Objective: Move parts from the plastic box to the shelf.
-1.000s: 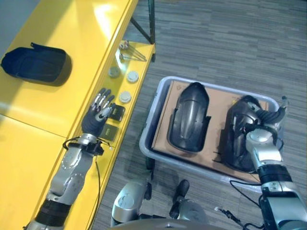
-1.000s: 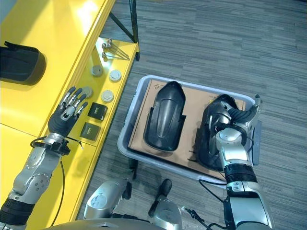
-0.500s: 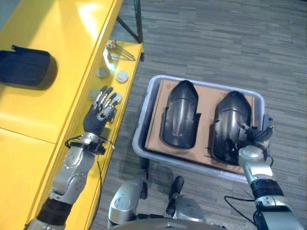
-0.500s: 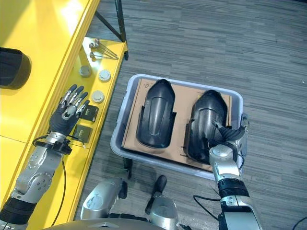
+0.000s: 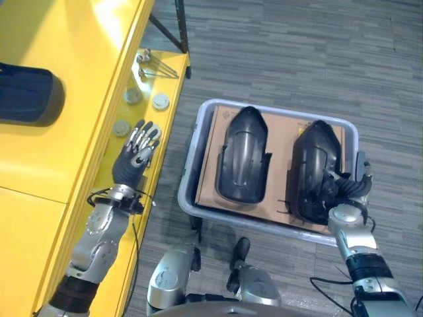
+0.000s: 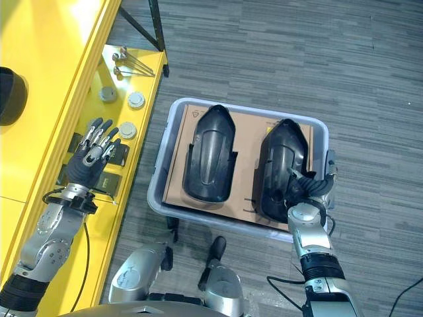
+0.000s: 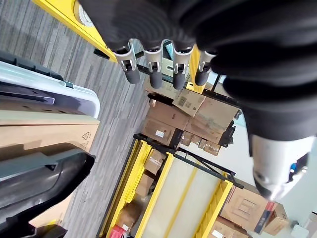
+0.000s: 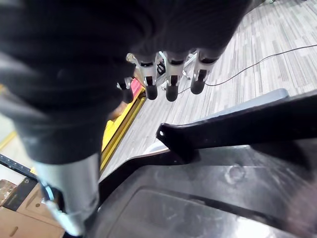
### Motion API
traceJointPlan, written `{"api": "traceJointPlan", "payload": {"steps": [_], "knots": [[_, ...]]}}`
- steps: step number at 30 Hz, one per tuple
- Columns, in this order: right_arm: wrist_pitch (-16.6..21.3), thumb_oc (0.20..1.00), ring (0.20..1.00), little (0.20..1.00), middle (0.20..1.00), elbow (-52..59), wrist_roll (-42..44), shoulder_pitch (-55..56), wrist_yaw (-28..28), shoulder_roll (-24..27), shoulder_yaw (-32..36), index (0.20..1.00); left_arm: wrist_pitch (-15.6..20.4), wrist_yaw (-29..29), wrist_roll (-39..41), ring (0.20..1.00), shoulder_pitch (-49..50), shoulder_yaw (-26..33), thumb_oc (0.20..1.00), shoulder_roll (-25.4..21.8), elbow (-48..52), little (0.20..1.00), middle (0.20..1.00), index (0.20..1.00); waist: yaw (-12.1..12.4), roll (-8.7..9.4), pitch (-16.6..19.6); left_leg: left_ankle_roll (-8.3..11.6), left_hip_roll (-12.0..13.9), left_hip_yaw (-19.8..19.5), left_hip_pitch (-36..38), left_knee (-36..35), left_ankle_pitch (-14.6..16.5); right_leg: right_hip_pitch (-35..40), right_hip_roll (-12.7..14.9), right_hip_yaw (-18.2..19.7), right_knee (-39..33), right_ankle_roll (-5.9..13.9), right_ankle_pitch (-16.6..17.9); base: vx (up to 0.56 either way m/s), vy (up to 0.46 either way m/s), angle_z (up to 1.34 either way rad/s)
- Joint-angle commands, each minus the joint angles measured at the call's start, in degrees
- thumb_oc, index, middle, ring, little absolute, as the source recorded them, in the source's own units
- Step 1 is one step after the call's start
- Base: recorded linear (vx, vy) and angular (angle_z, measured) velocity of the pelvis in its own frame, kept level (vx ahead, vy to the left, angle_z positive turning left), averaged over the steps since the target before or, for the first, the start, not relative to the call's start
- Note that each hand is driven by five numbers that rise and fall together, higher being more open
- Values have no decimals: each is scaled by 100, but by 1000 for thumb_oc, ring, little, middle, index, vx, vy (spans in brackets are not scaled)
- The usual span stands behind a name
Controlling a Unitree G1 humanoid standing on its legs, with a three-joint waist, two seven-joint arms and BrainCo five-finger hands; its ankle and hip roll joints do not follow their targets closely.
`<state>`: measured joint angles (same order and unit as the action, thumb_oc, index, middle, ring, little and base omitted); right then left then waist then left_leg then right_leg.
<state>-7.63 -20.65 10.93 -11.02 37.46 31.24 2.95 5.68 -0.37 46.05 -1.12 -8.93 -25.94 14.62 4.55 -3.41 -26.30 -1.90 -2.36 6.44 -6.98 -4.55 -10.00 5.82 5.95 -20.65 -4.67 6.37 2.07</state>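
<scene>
A grey plastic box [image 5: 187, 197] on the floor holds two black moulded parts on a cardboard sheet, the left part [image 5: 243, 162] and the right part [image 5: 316, 170]. My right hand [image 5: 349, 193] sits at the near right edge of the right part. In the right wrist view its fingers [image 8: 168, 74] reach out straight above the part's black surface [image 8: 208, 193], so the hand is open. My left hand [image 6: 89, 158] hovers open over the yellow shelf's [image 5: 73, 112] lower ledge. Another black part [image 5: 26, 92] lies on the shelf top.
On the shelf's lower ledge lie round discs [image 6: 136, 100], a few bolts [image 6: 129, 63] and small black square pads [image 6: 112, 179] by my left hand. A black shelf leg [image 6: 155, 26] stands beyond the box. Racks with cardboard boxes [image 7: 193, 106] stand far off.
The whole picture has shifted, so the camera moved. My right hand has drawn back from the top of the right part to its near right edge. The left hand stays open.
</scene>
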Motion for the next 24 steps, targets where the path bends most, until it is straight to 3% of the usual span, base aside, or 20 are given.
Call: {"api": "traceJointPlan", "payload": {"steps": [1,16,24], "knots": [[208,1000,1000,1000,1000,293,-10,-157,-66,71,-149,1000,375,-68,-8,1000,-183,197,1000,122,207,1000,1000,1000,43,-21,-18,236,320,150,529,225,850,-498,288,20,264,103,102,0,0,0],[249,1000,1000,1000,1000,-786,248,-408,-130,-131,-536,1000,462,-94,-48,1000,-389,-84,1000,186,29,1000,1000,1000,156,-111,-233,218,271,61,310,401,865,-671,374,-15,454,69,77,0,0,0],[252,1000,1000,1000,1000,-839,326,-396,-59,-131,-545,1000,470,-132,-30,1000,-391,-115,1000,182,51,1000,1000,1000,158,-99,-327,205,260,38,280,411,873,-736,376,2,507,69,77,0,0,0]]}}
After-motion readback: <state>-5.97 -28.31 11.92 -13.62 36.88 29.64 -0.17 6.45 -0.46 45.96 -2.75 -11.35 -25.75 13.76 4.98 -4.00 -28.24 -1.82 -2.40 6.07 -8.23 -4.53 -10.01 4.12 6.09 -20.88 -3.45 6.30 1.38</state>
